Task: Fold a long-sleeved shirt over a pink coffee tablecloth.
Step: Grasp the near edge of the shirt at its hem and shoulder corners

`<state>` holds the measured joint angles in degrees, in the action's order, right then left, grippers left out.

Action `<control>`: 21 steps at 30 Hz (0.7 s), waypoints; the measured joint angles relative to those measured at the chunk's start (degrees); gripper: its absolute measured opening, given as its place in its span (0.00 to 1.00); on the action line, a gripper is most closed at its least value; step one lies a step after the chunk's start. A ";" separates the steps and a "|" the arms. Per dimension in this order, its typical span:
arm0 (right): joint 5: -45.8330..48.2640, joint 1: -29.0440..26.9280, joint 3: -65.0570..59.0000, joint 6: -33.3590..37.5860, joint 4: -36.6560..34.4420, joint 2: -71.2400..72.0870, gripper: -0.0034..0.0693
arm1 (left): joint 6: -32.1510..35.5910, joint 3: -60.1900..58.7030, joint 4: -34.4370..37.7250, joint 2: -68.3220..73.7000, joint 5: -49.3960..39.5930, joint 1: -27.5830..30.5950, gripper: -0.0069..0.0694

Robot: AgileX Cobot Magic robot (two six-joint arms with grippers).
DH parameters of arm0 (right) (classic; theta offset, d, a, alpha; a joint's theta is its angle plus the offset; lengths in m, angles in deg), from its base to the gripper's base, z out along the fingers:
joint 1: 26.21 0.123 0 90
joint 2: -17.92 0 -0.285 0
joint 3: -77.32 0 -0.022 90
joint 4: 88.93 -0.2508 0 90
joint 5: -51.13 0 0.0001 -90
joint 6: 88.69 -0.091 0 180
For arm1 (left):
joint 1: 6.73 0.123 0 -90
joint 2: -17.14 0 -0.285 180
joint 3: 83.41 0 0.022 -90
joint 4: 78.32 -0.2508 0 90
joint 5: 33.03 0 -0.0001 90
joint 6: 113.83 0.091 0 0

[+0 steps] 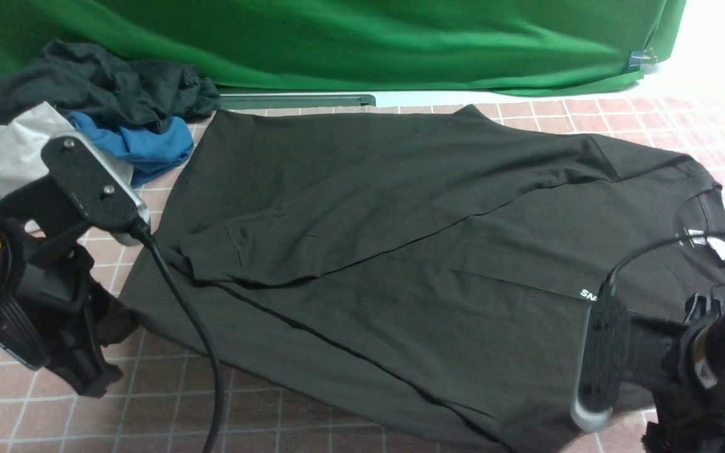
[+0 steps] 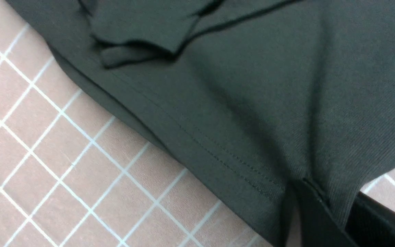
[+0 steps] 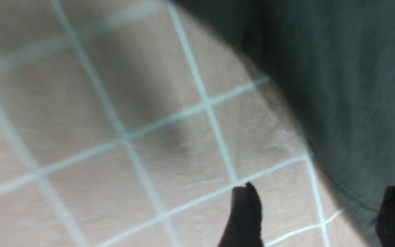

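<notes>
The long-sleeved shirt (image 1: 400, 251) lies flat across the middle of the pink coffee tablecloth (image 1: 167, 402), collar toward 3 o'clock and hem toward 9 o'clock, one sleeve folded across its body. The tablecloth shows bare around it at 6, 8 and 2 o'clock. A green backdrop cloth (image 1: 337, 38) closes the scene at 12 o'clock, and a heap of black, blue and white garments (image 1: 85, 107) sits at 10 o'clock, just beside the shirt's far hem corner.

The left arm (image 1: 16, 283) reaches in from 8 o'clock. The left gripper (image 2: 341, 209) is clamped tight on the shirt's near hem corner – the wrist view shows the fabric gathered into creases where the jaws pinch it. Its black cable (image 1: 192, 340) trails over the hem toward 6 o'clock.

The right arm (image 1: 715, 365) comes in at 4 o'clock, over the chest. The right gripper (image 3: 321, 212) stands wide apart and holds nothing; one of its fingertips (image 3: 247, 212) is over bare tablecloth, the other at the shirt's edge.

A white chest print (image 1: 588, 294), partly hidden by the right arm, and a white neck label (image 1: 715, 245) show near 3 o'clock
</notes>
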<state>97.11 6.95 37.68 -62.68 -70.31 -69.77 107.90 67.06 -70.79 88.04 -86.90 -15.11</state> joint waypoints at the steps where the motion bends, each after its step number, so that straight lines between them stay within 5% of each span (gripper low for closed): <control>1: -1.45 -0.25 -0.08 -0.07 0.78 -0.88 0.70 | -0.13 0.00 0.07 0.00 0.16 0.00 0.15; 13: -12.20 -8.92 -0.08 -0.37 2.26 -6.38 0.70 | -0.25 0.00 0.86 0.00 0.79 0.00 0.15; 21: -12.84 -9.78 -0.25 -0.43 1.33 -8.62 0.70 | -0.25 0.00 1.29 0.00 0.79 0.00 0.15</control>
<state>84.28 -2.83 37.43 -63.11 -68.98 -78.38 107.65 67.06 -69.50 88.04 -86.12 -15.11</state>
